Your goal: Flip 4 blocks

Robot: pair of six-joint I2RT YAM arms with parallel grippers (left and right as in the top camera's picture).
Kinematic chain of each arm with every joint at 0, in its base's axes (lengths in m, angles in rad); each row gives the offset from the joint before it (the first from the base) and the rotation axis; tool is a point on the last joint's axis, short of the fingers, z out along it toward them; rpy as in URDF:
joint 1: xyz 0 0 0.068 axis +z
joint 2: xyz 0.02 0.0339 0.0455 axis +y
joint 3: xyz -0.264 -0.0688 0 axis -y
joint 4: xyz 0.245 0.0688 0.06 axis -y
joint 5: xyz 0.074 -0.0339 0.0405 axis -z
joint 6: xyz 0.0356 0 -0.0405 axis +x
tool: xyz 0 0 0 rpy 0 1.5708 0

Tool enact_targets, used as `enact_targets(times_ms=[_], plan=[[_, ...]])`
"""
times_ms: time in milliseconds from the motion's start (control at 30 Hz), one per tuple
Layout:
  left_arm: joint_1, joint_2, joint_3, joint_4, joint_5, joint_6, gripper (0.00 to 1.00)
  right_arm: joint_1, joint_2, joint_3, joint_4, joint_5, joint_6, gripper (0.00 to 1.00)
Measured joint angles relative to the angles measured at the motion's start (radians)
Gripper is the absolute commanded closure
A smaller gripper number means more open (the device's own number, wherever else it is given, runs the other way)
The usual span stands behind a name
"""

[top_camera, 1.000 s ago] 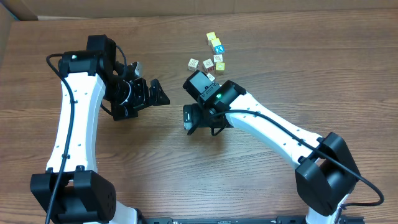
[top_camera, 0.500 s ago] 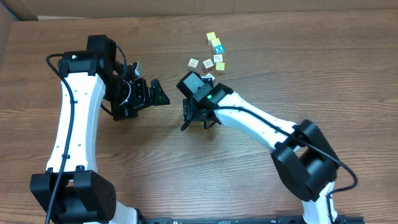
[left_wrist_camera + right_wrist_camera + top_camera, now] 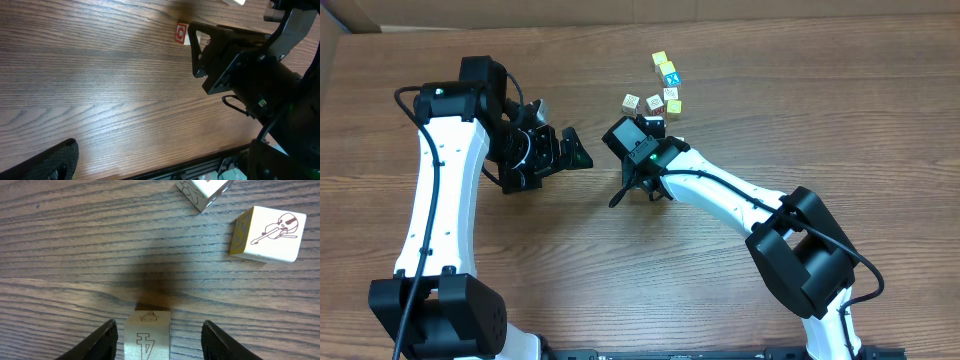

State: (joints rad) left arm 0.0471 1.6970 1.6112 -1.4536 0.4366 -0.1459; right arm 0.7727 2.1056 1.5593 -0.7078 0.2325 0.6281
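overhead looks straight down on your whole counter point(image 3: 880, 120). right wrist hangs close over one block point(image 3: 147, 335). left wrist looks low toward your right arm point(image 3: 250, 75) at 3 o'clock, shared with overhead.

One block point(image 3: 147, 336) lies between the fingers point(image 3: 109, 339) of the right gripper point(image 3: 159, 330), a second block point(image 3: 204, 191) at one o'clock, a third block point(image 3: 270, 234) at two.

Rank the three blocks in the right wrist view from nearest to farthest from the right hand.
1. Near block: bottom centre, between the fingers of the right hand.
2. Violin block: ahead, off to the right.
3. Cut-off block: farthest ahead, at the top edge.
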Motion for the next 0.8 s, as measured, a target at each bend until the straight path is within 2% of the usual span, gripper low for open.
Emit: enact_targets(times_ms=[433, 633, 800], plan=[[0.000, 0.000, 0.000, 0.000, 0.000, 0.000, 0.00, 0.000, 0.000, -0.062, 0.072, -0.019, -0.001, 0.46], [0.000, 0.000, 0.000, 0.000, 0.000, 0.000, 0.00, 0.000, 0.000, -0.065, 0.074, -0.033, -0.008, 0.66], [0.000, 0.000, 0.000, 0.000, 0.000, 0.000, 0.00, 0.000, 0.000, -0.056, 0.017, -0.046, -0.008, 0.69]])
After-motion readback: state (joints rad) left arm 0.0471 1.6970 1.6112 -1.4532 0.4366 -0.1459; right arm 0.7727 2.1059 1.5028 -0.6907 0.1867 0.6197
